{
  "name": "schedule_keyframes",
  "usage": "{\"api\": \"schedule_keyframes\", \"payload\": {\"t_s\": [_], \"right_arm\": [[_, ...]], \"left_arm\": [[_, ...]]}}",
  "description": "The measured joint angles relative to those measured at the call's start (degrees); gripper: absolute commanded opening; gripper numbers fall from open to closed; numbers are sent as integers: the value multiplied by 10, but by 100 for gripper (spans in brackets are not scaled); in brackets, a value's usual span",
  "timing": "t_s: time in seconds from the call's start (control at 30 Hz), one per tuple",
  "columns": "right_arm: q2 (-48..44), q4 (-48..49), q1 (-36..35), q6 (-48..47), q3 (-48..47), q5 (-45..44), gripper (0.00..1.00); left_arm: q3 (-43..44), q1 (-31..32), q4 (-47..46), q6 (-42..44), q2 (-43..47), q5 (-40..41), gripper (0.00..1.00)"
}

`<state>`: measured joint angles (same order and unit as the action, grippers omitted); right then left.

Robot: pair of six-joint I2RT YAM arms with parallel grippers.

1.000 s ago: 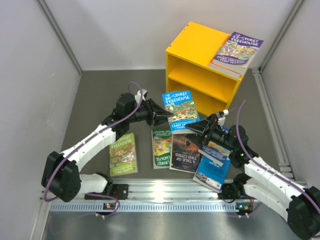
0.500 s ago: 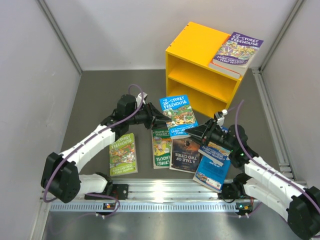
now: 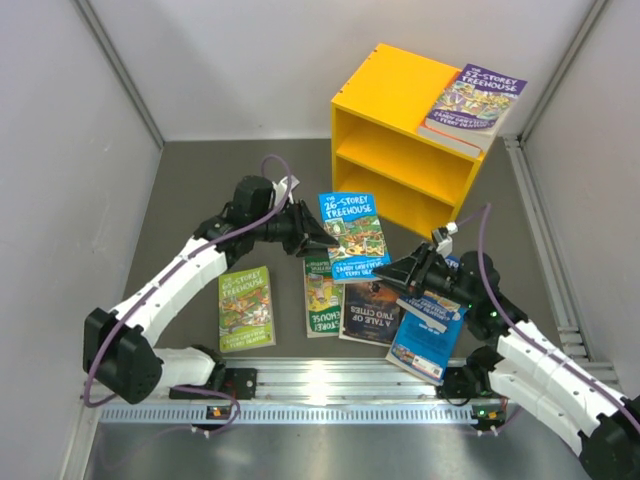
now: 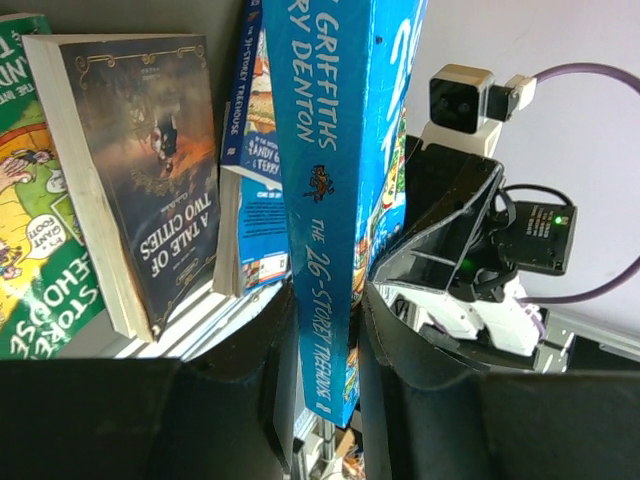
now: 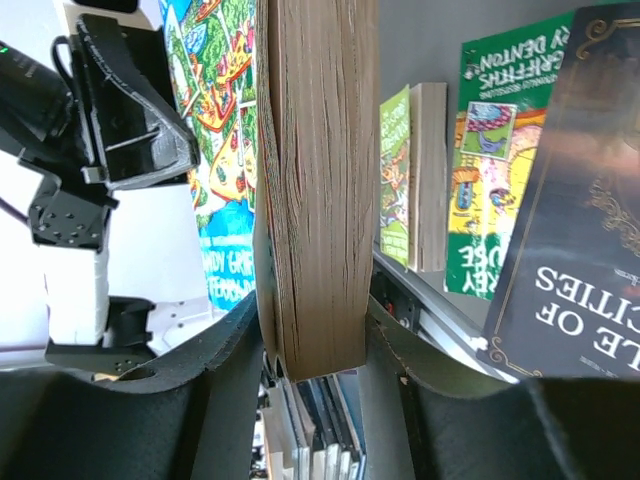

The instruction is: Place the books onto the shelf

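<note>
Grey tabletop (image 3: 200, 180), white walls on three sides. Yellow shelf (image 3: 390, 95) stands at the far right with its open front toward the arms. No book shows in either compartment from above. One purple book (image 3: 473, 100) lies flat on its roof.

Blue Treehouse book (image 3: 350, 235) is up off the table between the two arms, near the shelf's lower front corner. Left gripper (image 3: 320, 238) is clamped on the spine edge, and the left wrist view shows a finger against each cover. Right gripper (image 3: 388, 270) is still closing on the opposite page edge, and the right wrist view shows the paper block between both fingers, not yet pinched. Only the left arm holds the book.

On the table below lie a dark book (image 3: 370, 305), a green book (image 3: 246, 308), a second green book (image 3: 322, 300) and a blue stack (image 3: 425, 340) under the right arm.

Step in hand, as I read it: a hand-over or shared carry toward the shelf. To do it well, one arm should let go only once the other's pinch sits deep enough on the covers that the thin book cannot droop. Then square the book to a compartment opening and slide it in clear of the middle board (image 3: 400, 173).
</note>
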<state>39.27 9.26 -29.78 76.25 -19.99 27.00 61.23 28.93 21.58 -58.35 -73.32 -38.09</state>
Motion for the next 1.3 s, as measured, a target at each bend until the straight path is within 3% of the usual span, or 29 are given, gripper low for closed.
{"api": "schedule_keyframes", "payload": {"t_s": [0.17, 0.27, 0.4, 0.6, 0.63, 0.67, 0.77, 0.8, 0.93, 1.17, 1.3], "right_arm": [[3, -24, 0, -9, 0, 0, 33], [9, -29, 0, -12, -4, 0, 23], [14, -31, 0, -14, -9, 0, 0], [15, -42, 0, -20, -11, -1, 0], [14, -48, 0, -22, -11, -1, 0], [11, -56, 0, -25, -11, -1, 0], [-11, -94, 0, -40, -19, -7, 0], [-20, -113, 0, -47, -26, -11, 0], [-50, -186, 0, -84, -81, -44, 0], [-9, -286, 0, -156, -192, -104, 0], [23, -321, 1, -182, -232, -144, 0]], "left_arm": [[1, -1, 23, 17, -6, 0, 0], [1, -1, 26, 24, -9, 0, 0], [0, -4, 27, 31, -12, -7, 0], [0, 0, 33, 52, -24, -10, 3], [1, 1, 38, 59, -28, -9, 7], [2, 3, 47, 66, -33, -6, 21], [11, 13, 74, 87, -43, 9, 38], [14, 16, 81, 93, -45, 14, 39], [21, 25, 93, 104, -45, 22, 35], [61, 25, 79, 103, -59, 33, 33], [119, 23, 64, 100, -113, 36, 22]]}}
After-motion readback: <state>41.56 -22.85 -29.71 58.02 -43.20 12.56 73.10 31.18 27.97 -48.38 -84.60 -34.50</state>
